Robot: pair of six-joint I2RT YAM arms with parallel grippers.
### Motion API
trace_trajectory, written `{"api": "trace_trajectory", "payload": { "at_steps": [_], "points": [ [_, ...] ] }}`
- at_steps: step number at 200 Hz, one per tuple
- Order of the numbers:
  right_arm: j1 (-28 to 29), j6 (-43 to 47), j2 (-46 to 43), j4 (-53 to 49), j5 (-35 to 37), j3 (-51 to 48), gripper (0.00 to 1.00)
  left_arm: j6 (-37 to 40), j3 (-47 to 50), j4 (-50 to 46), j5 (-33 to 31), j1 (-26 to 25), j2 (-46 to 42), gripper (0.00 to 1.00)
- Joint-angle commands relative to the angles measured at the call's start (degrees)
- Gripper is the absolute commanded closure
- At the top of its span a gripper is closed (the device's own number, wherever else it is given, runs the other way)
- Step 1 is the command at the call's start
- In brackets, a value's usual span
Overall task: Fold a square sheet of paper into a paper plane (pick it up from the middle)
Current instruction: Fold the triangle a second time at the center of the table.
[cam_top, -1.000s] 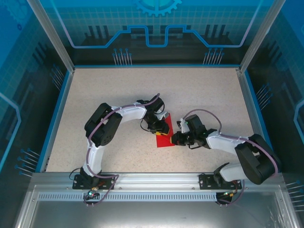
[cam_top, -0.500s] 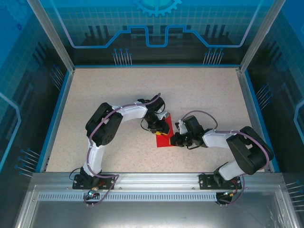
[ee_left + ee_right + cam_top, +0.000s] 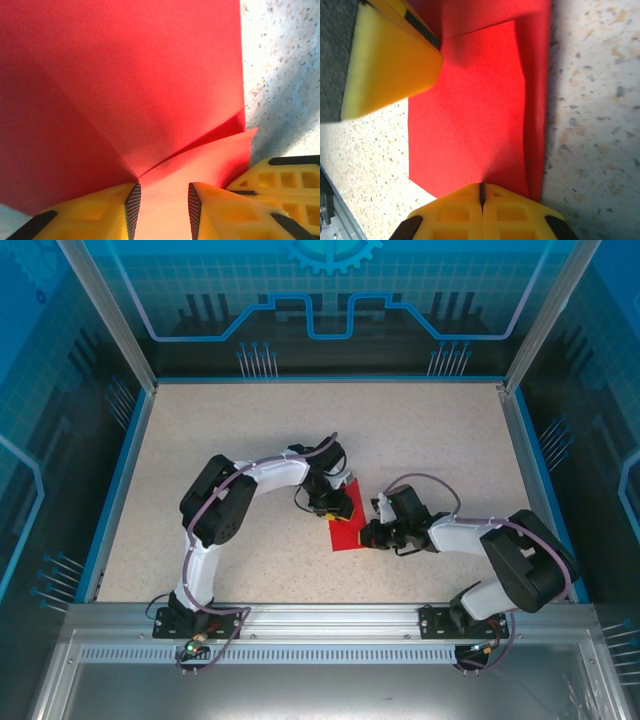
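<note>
From the top external view, the two arms meet near the middle of the speckled beige tabletop (image 3: 250, 430). A thin bright red paper sheet (image 3: 346, 532) lies there between them, already partly folded into a shape narrower than a square. The left gripper (image 3: 332, 506) is over the sheet's far part. The right gripper (image 3: 368, 533) reaches the sheet's right edge from the side. The state of the jaws is too small to read from this height.

In the left wrist view, the paper sheet (image 3: 125, 75) lies flat under the camera, with a diagonal crease running down to a point just ahead of the left gripper (image 3: 162, 202). Its yellow jaws stand partly open, with a gap between the ribbed pads and a paler red flap showing in that gap. They grip nothing. To the right, the yellow fingers (image 3: 280, 177) of the right gripper rest at the flap's edge, and beyond them is bare tabletop (image 3: 285, 50).

In the right wrist view, the right gripper (image 3: 481, 192) has its jaws fully closed, tip to tip, at the near edge of the paper sheet (image 3: 470, 115). Whether paper is pinched between them cannot be told. A folded strip runs along the sheet's right side. One yellow finger (image 3: 385, 65) of the left gripper sits at the sheet's upper left corner, with tabletop (image 3: 600, 100) on either side.
</note>
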State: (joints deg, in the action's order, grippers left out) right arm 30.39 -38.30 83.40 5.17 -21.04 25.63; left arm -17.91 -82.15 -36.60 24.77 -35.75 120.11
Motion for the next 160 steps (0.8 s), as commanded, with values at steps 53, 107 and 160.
{"api": "trace_trajectory", "payload": {
  "at_steps": [53, 107, 160],
  "points": [
    [1.2, -1.3, 1.0, -9.9, 4.7, -3.4, 0.99, 3.1, -1.5, -3.9, -11.9, 2.7, -1.9, 0.65],
    [1.7, -1.2, 0.9, -8.9, 3.8, -3.3, 0.99, -1.2, -2.3, -3.3, -10.8, 1.9, -10.2, 0.64],
    [1.7, -0.7, -1.0, -10.3, 4.2, -3.2, 0.99, -11.3, 5.2, 4.9, 0.3, -3.6, -12.8, 0.69]
  ]
}}
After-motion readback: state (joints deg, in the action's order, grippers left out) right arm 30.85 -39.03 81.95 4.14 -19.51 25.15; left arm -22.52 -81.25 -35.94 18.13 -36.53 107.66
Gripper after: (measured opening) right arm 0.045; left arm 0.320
